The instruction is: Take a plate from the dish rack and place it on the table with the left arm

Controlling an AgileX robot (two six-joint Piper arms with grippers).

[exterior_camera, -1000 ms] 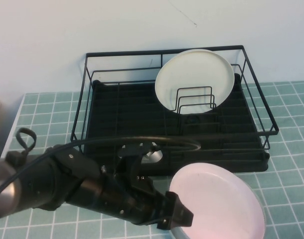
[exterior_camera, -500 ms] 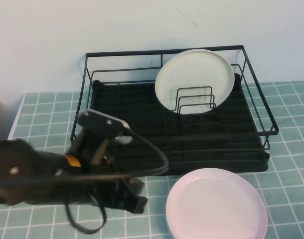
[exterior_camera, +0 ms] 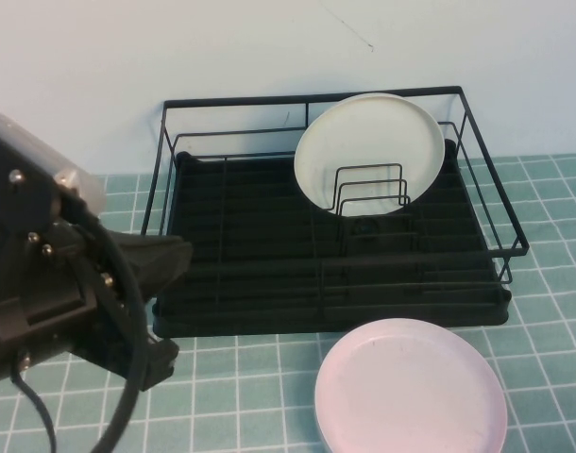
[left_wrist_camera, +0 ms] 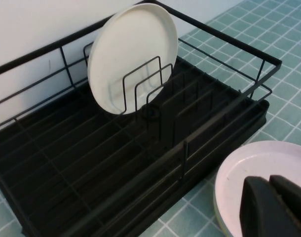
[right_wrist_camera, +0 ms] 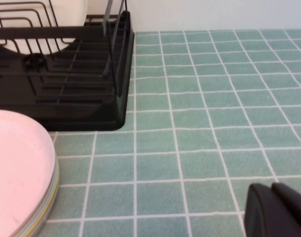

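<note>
Now the plate (exterior_camera: 411, 389) lies on a stack of plates on the teal table (exterior_camera: 250, 377) before a pale wall (exterior_camera: 127, 57); the left gripper (left_wrist_camera: 276, 207), pinched together, has backed off it; the right gripper (right_wrist_camera: 279, 210) sits together over bare tiles.

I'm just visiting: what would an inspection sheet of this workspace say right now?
Surface: teal tiled table.
Job's things: pink plate on top of other stacked plates in front of the dish rack.
Clutter: cream plate upright in the rack.
Grippers: left gripper shut, empty, raised to the left of the pink plate; right gripper shut, low over bare tiles.
Cables: black cable on the left arm.
Surroundings: plain pale wall.
</note>
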